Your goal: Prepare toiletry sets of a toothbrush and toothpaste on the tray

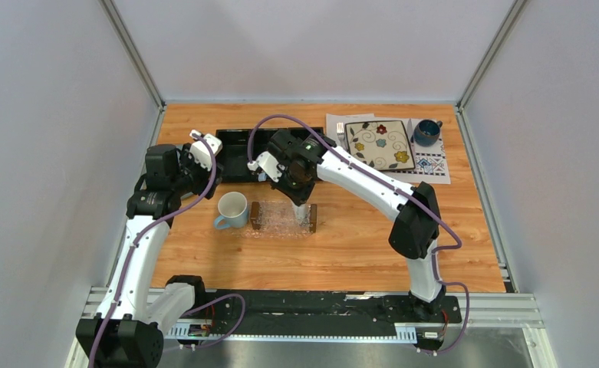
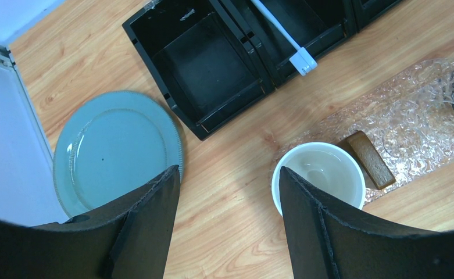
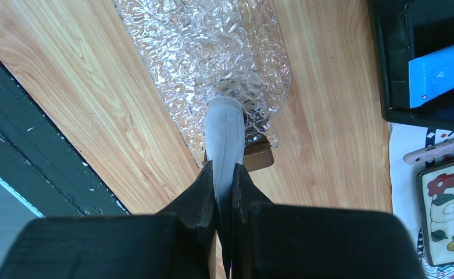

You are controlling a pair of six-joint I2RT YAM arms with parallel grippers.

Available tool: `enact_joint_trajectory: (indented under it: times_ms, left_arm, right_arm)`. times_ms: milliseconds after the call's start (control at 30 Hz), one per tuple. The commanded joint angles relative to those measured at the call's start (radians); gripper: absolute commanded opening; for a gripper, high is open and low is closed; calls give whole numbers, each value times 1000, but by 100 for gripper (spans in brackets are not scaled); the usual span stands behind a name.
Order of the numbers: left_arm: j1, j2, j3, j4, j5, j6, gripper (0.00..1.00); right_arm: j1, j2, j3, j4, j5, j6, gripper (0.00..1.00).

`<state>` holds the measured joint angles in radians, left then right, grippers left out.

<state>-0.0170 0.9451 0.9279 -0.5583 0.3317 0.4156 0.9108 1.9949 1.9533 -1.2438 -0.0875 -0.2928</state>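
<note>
The tray sits mid-table, with bare wood on its near side and out to its right. Its left end is crowded, with a light blue mug just beside the brown bar there. The black organizer runs along behind it.

The right arm arcs in from its base over the table, wrist turned down above the tray's right end. The right gripper is pinched tight on a pale tube. This is flat and greyish white (probably the toothpaste, though I cannot be sure). Its free end hangs straight down to the tray, close to the right-hand bar.

The left arm climbs the left edge, elbow bent. The left gripper is spread wide with nothing in it, over bare wood between a teal plate and the mug.

The toothbrush lies in the organizer's middle compartment. Its long axis is slanted, and the small light blue head reaches the near wall, pointing toward the tray.
</note>
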Motion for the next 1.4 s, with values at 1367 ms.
enact_joint_trajectory:
  times_ms: [1367]
  left_arm:
    - [8,1,3,11,26,-8,71]
  right_arm:
    - [11,-104,-56,92,-3,-9,5]
